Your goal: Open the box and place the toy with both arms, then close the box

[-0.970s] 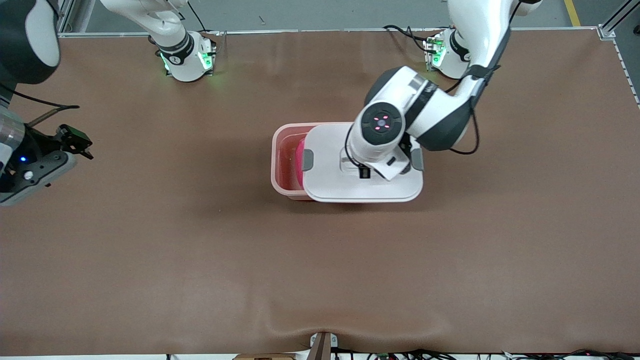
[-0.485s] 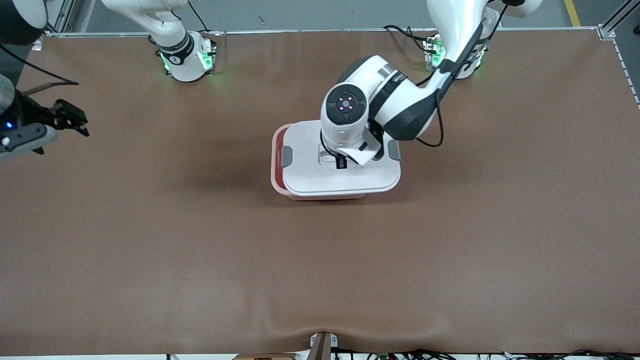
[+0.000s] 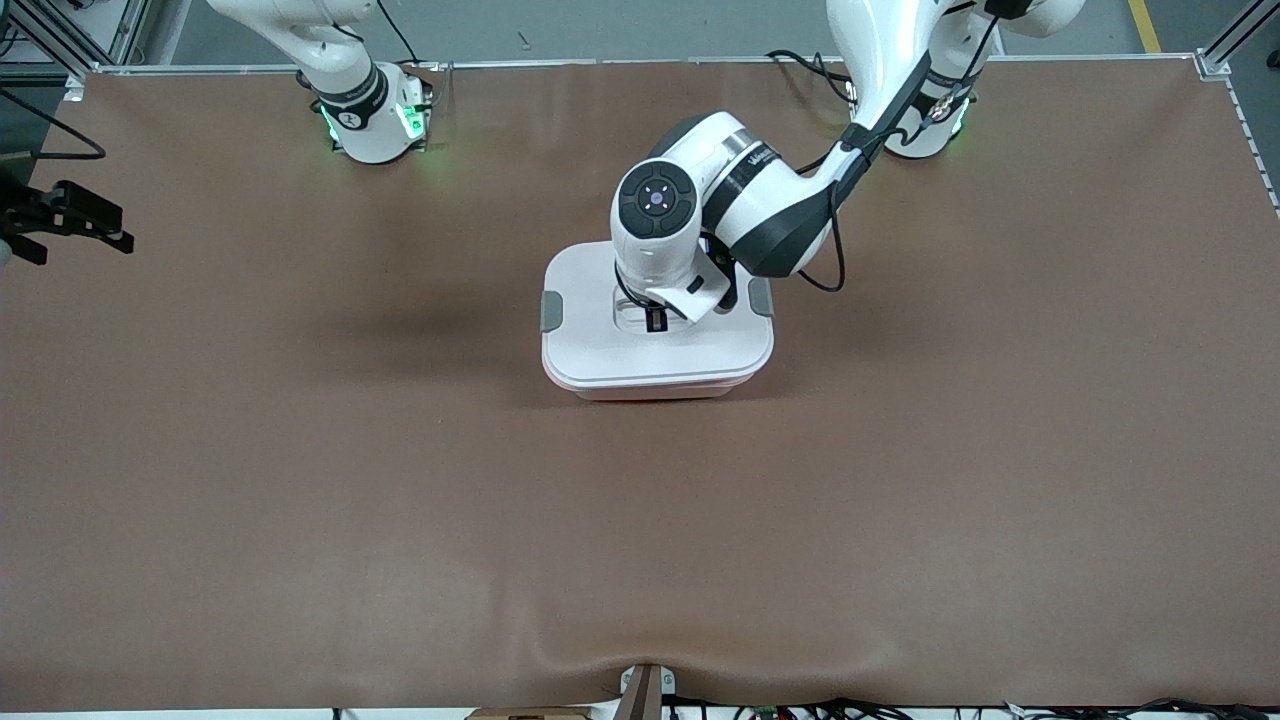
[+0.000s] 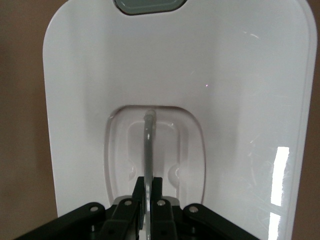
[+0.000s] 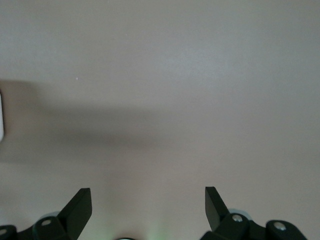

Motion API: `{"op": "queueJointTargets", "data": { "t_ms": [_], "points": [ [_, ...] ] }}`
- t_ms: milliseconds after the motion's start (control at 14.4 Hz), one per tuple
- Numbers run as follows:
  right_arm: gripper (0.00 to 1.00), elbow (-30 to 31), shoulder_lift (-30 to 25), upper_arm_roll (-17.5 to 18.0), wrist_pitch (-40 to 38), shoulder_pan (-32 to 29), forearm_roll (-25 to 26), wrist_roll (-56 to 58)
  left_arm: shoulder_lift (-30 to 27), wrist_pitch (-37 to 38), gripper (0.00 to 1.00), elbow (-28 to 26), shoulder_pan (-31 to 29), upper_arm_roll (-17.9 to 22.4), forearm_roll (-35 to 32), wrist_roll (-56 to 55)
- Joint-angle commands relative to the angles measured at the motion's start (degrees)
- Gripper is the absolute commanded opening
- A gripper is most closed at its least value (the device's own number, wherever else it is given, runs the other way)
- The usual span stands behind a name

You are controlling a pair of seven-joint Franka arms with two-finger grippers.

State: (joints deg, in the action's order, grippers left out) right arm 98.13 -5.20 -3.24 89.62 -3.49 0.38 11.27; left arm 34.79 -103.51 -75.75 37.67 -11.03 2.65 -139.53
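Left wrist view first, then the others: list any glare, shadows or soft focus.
Left wrist view: bright window-like glare on the lid near its edge, left gripper shut on the lid's handle. Right wrist view: a broad soft shadow band on the table, right gripper jaws open. Front view: soft shadow beside the box, green glow at the right arm's base.

The lid sits on the box at mid-table.

White arms, black joints, cables
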Motion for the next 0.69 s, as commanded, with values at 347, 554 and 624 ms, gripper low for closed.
{"op": "queueJointTargets", "data": {
  "t_ms": [347,554,624],
  "points": [
    [1.0,0.1,-1.9,2.0,-1.5,0.5,-4.6,-15.0,0.8,0.7,0.0,0.8,0.8,0.4,0.0,6.3],
    [1.0,-0.8,-1.7,2.0,-2.0,0.8,-4.7,-14.5,1.2,0.6,0.0,0.8,0.6,0.4,0.5,6.3],
    [1.0,-0.8,-1.7,2.0,-2.0,0.9,-4.7,-14.5,1.3,0.6,0.0,0.8,0.6,0.5,0.6,5.8]
  ]
}}
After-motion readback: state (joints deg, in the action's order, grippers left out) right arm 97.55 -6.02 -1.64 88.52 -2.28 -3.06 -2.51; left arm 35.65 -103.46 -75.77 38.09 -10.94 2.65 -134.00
